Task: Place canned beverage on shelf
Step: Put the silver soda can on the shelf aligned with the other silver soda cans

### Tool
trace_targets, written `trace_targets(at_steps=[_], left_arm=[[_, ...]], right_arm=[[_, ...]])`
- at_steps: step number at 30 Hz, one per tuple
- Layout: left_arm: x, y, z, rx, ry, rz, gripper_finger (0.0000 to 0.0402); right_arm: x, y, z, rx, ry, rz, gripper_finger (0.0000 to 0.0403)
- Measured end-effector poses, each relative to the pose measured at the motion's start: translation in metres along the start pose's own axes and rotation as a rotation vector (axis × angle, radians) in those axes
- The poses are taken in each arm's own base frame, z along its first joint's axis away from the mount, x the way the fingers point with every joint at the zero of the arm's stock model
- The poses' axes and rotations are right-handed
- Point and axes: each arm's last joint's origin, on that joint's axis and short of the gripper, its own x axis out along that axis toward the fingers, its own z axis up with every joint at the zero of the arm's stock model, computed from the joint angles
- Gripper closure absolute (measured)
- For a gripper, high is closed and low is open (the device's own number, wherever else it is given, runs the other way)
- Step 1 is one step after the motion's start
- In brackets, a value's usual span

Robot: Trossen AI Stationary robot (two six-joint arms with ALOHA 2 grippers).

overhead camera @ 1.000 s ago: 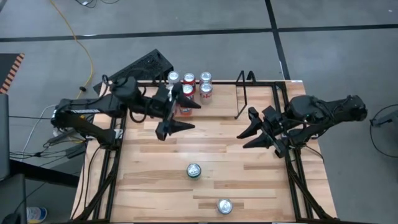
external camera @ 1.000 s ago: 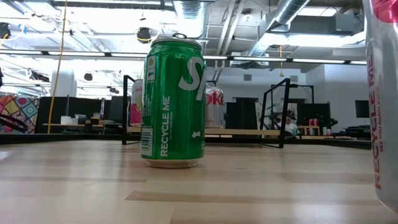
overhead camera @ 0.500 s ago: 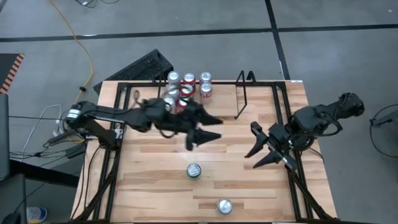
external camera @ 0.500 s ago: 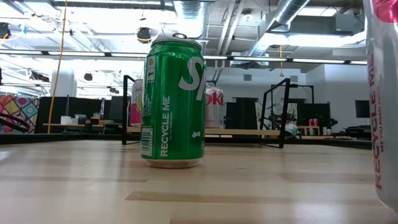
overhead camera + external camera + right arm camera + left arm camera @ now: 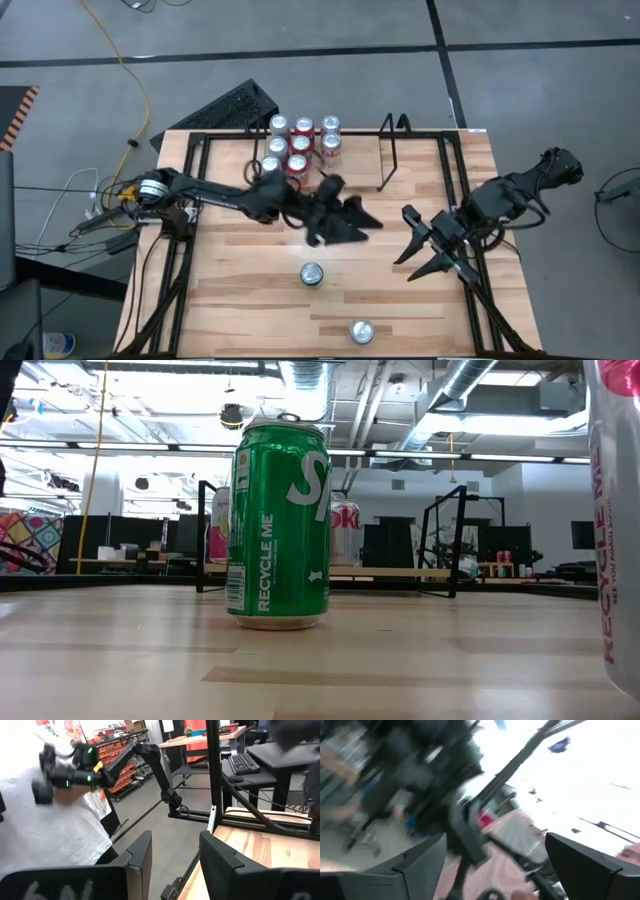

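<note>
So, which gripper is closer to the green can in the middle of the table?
Left. The left gripper hovers just beyond the green can, toward the shelf. The right gripper is farther off, at the table's right side.

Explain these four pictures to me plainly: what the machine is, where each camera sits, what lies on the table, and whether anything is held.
These show two dark robot arms at a light wooden table. One camera looks straight down; one sits at tabletop level; one rides on each wrist. The left gripper, jaws open and empty, reaches over the table's middle. The right gripper waits near the right edge, jaws open, empty. A low black wire shelf at the back holds a cluster of upright red-and-silver cans. A green can and a pink-lettered silver can stand loose on the table.
</note>
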Motion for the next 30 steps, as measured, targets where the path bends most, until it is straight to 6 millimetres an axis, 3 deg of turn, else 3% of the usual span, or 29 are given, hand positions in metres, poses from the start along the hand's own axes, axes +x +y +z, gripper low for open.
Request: trace_targets(at_steps=[4,7,11,15,21,25,30], left_arm=[[-0.01,-0.034,0.031,0.156,-0.082,-0.208,0.0077],[-0.025,-0.07,0.062,0.278,-0.099,-0.24,0.0077],[-0.053,-0.11,0.088,0.43,-0.056,-0.006,0.0077],[-0.093,-0.159,0.105,0.597,-0.099,0.267,0.0077],[-0.148,-0.222,0.115,0.708,-0.188,0.426,0.0077],[-0.174,-0.243,0.114,0.698,-0.185,0.473,0.0077],[-0.193,-0.24,0.107,0.705,-0.13,0.68,0.0077]], right_arm=[[-0.008,0.001,0.004,-0.016,-0.033,-0.041,0.0262],[-0.024,0.004,0.012,-0.07,-0.09,-0.037,0.0262],[-0.057,0.009,0.02,-0.123,-0.161,-0.04,0.0262],[-0.1,0.014,0.025,-0.186,-0.24,-0.106,0.0262],[-0.167,0.018,0.023,-0.265,-0.352,-0.231,0.0262],[-0.208,0.02,0.014,-0.252,-0.416,-0.282,0.0262],[-0.228,0.019,-0.004,-0.254,-0.436,-0.283,0.0262]])
